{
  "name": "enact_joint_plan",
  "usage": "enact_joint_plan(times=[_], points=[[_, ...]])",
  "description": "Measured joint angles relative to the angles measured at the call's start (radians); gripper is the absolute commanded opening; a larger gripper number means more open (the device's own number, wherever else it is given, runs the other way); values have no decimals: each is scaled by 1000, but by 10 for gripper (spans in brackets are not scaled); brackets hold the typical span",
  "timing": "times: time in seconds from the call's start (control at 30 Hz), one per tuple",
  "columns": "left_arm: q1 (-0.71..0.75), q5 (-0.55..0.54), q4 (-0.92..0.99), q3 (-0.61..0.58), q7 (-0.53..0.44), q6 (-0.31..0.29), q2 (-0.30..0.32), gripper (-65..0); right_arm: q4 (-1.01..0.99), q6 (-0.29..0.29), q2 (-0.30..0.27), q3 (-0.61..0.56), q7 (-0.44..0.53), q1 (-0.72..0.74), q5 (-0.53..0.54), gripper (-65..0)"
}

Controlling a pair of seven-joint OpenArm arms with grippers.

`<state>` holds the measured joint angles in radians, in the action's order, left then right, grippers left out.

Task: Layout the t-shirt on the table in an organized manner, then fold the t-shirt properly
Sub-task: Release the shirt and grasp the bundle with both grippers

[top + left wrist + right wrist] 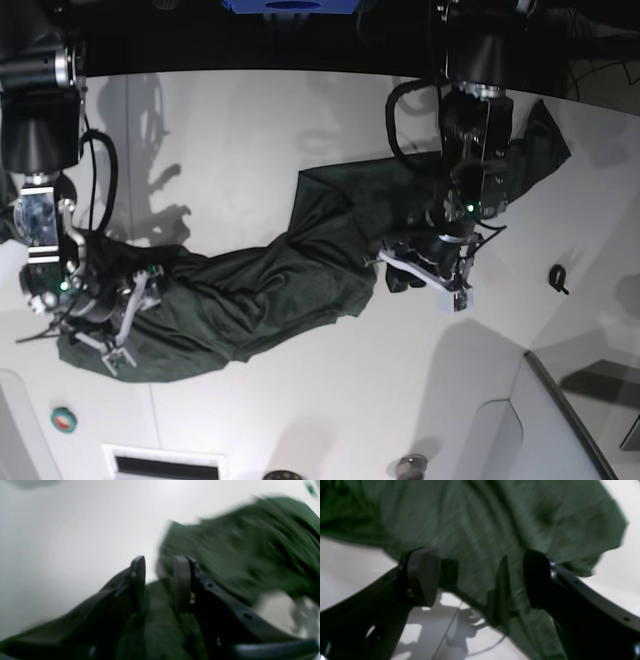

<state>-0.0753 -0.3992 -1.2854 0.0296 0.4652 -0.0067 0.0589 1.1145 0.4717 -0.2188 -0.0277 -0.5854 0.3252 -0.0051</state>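
From where I stand, the right gripper (118,325) at eight o'clock spreads wide over the t-shirt (290,275), which sprawls rumpled across the table (230,140). At three o'clock, the left gripper (425,270) stands part-open, no cloth held between its fingers.

We hold our left gripper (160,582) jaws narrowly apart, right gripper (480,580) jaws spread wide, both arms lowered.

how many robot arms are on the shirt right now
2: the left arm's tool at the t-shirt's middle edge, the right arm's tool at its bunched end on the table.
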Motion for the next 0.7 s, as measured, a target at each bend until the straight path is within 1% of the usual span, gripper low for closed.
enact_joint_plan(times=[0.13, 0.23, 0.3, 0.47, 0.57, 0.6, 0.63, 0.67, 0.7], points=[[-75, 2, 124, 2, 3, 7, 5, -449, -153, 0, 12, 4, 7, 89, -1, -162], [-111, 2, 191, -7, -2, 6, 0, -449, -154, 0, 15, 4, 6, 83, -2, -162], [-127, 1, 230, -8, 3, 6, -6, -449, -138, 0, 29, 4, -3, 77, -4, -162], [-145, 1, 270, -12, 0, 6, -24, -449, -128, 0, 72, 3, 9, 82, 0, -162], [-174, 0, 323, -10, -9, 6, -47, -449, -166, 0, 81, 3, 9, 85, -2, -162], [-185, -3, 353, -11, -10, 3, -56, -449, -190, 0, 81, 3, 18, 87, 1, -162], [-196, 0, 391, -12, -18, 0, -66, -449, -220, 0, 81, 3, 47, 87, -1, -162], [-206, -11, 422, -12, -48, -19, -69, -449, -254, 0, 82, 3, 81, 89, -2, -162], [-220, -16, 445, -12, -50, -20, -71, -449, -280, 0, 82, 3, 93, 88, 1, -165]])
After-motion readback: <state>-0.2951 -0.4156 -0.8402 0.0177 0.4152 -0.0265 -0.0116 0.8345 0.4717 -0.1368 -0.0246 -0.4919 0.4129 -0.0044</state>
